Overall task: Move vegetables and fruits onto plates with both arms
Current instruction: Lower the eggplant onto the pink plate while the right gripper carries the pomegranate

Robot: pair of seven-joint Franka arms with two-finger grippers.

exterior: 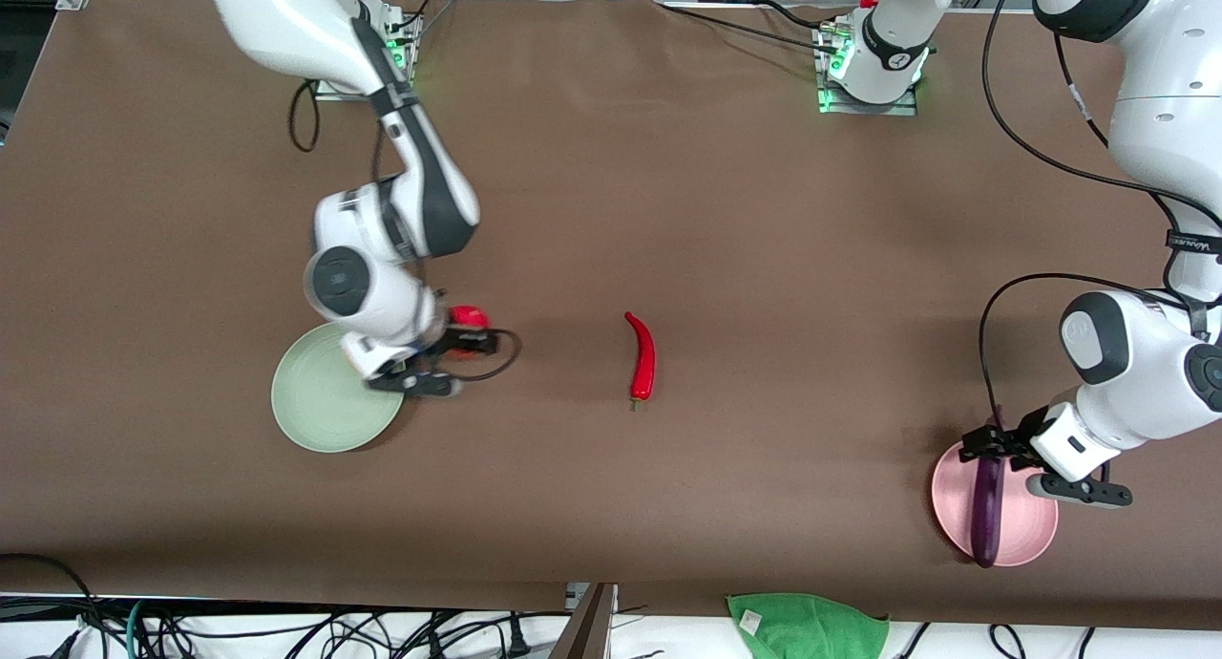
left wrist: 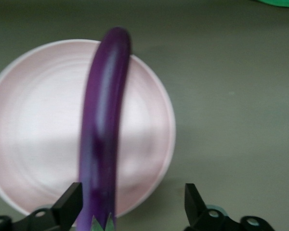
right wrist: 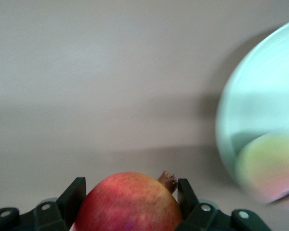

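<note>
Working across the front view from the right arm's end to the left arm's end.

1. Mint green plate (exterior: pixel 315 411) is sitting on the table at the right arm's end. The right wrist view is showing a peach (right wrist: pixel 269 166) already lying in it; in the front view the arm is covering that fruit.
2. Right gripper (exterior: pixel 434 358) is hovering over the table just beside the plate's rim. Its jaws are pinching the red pomegranate-like fruit (right wrist: pixel 130 202) on both sides, crown tip showing by one finger. Judgement: fruit no. 2 is in transit, not yet delivered.
3. Red chili pepper (exterior: pixel 642 358) is lying alone mid-table, well apart from both plates and untouched. Judgement: this is the one item remaining w/o a pick.
4. Pale pink plate (exterior: pixel 1031 535) is sitting at the left arm's end. The purple eggplant (exterior: pixel 986 511) is lying across it, tip overhanging the rim nearest the front camera.
5. Left gripper (exterior: pixel 1017 449) is sitting over the eggplant's stem end, jaws spread wide, one finger (left wrist: pixel 70 204) alongside the stem and the other well clear. Judgement: eggplant is released; approx. half the job is done.

Surface and room: brown table covering, flat and unmarked. Green cloth (exterior: pixel 807 626) is lying off the table edge nearest the camera, among loose cables. Arm bases are showing green indicator lights.
</note>
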